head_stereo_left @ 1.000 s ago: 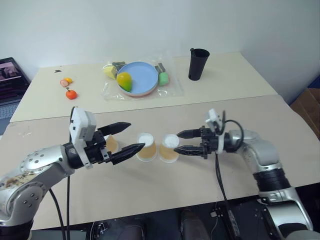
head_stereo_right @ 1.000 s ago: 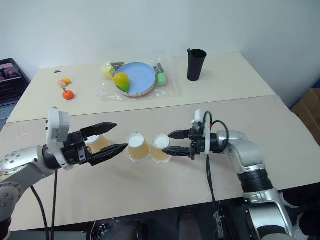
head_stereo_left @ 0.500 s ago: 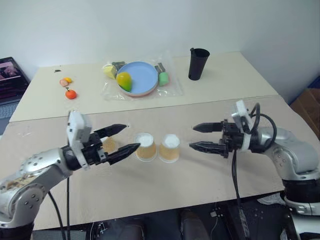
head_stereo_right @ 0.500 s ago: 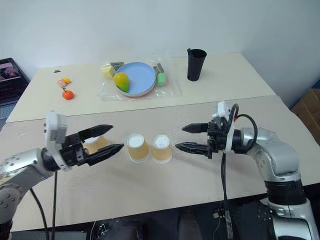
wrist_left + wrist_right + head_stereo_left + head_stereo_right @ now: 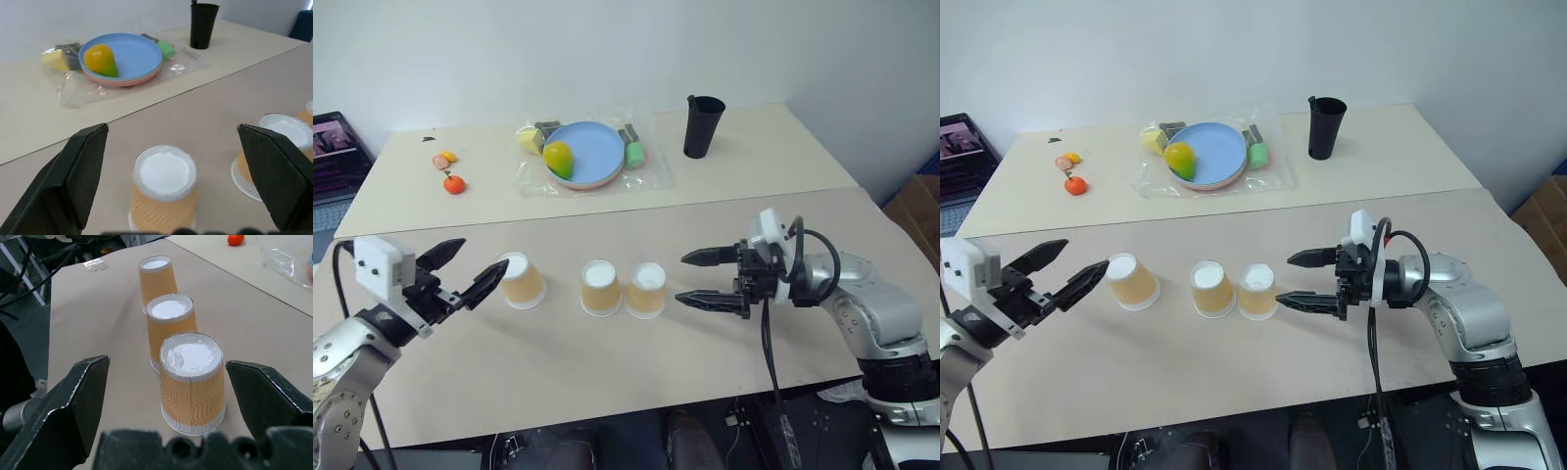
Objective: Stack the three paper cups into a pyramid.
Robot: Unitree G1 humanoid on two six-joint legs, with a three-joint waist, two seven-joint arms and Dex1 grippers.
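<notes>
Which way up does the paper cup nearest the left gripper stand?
Upside down: the paper cup shows its white flat base on top and its wider rim on the table.

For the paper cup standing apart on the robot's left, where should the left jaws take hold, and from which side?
Grip the lone paper cup across its tapered side wall, about mid-height, coming in level from the robot's left. It stands upside down, flat white base up, apart from the middle cup, so both flanks are free. The open left gripper already faces it from that side.
</notes>
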